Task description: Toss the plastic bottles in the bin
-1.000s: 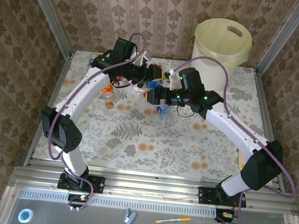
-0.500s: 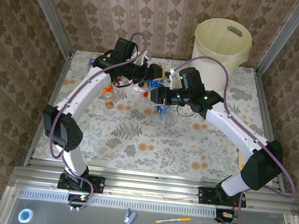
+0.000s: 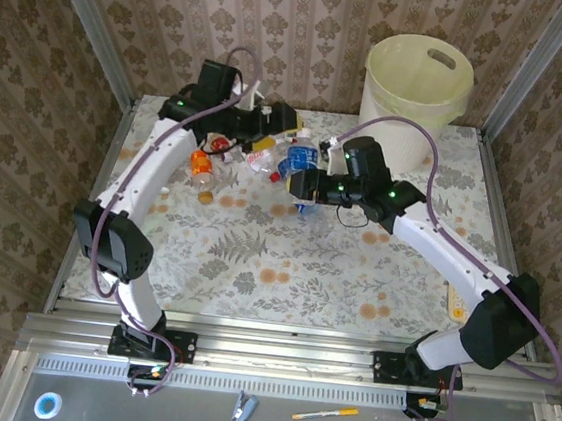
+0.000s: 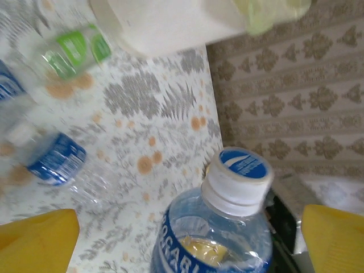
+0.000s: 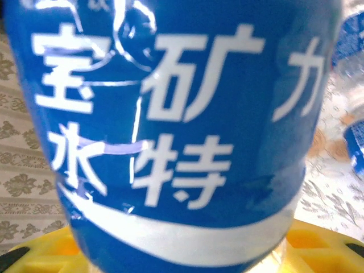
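The right gripper (image 3: 300,179) is clamped on a clear plastic blue-labelled bottle (image 3: 303,159). In the right wrist view its blue label with white characters sits right across the yellow fingers (image 5: 318,244). The left gripper (image 4: 186,242) hangs over the same bottle's white cap with its yellow fingers (image 4: 37,239) wide apart on either side, touching nothing, so the bottle's weight looks to rest with the right arm alone.

The blue-labelled bottle's long axis runs roughly from the near side to the far side, cap end toward the left gripper and the far wall. The tall round cream-white plastic bin (image 3: 418,79) stands on the far right part of the floral-patterned surface (image 3: 355,269), away to the right of the held bottle and further back. The right arm is plainly the nearer one to it. The coming move, as I judge it, is a swing rightward and away from the bases, with the bottle lifted over the rim.

The other clear plastic bottles (image 3: 232,150), with orange, red and blue labels, lie loose on the far left part of the surface, near the left arm and well apart from the bin. A green-labelled bottle (image 4: 77,48) lies close to the bin's base.
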Motion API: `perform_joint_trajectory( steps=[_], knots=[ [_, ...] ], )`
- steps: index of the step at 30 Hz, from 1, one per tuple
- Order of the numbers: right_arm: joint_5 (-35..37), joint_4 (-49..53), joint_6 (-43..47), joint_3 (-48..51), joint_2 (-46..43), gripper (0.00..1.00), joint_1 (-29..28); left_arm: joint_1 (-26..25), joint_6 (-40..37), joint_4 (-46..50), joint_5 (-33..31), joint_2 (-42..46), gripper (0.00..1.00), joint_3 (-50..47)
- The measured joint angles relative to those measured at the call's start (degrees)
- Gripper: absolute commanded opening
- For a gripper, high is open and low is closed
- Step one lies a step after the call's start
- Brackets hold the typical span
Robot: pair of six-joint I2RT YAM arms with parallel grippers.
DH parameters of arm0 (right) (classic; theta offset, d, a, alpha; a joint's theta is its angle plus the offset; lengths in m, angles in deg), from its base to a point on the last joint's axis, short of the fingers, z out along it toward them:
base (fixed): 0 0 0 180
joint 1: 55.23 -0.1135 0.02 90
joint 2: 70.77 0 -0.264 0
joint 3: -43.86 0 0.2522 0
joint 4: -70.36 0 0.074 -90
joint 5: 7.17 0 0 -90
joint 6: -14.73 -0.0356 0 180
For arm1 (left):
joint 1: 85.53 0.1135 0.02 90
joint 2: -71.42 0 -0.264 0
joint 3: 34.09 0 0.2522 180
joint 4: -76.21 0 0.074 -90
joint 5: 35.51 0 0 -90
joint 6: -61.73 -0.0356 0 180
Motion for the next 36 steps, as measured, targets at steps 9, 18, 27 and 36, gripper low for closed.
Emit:
perform_joint_trajectory(
  steps=[9,18,27,36],
  knots=[
    [5.8,0.0,-6.4,8.7,-8.7,0.30,1.4,5.6,-10.4,10.7,-10.5,0.0,1.00,13.0],
    [13.2,3.9,-15.4,20.9,-19.4,0.26,10.7,6.0,-16.2,15.9,-16.7,0.4,1.00,9.6],
    [15.6,8.5,-21.6,27.4,-25.3,0.26,17.8,7.1,-17.8,16.1,-19.1,4.7,1.00,2.2],
    [14.4,11.9,-19.1,4.4,-10.8,0.30,24.7,7.4,-18.1,15.2,-20.4,9.3,1.00,-6.6]
  ],
)
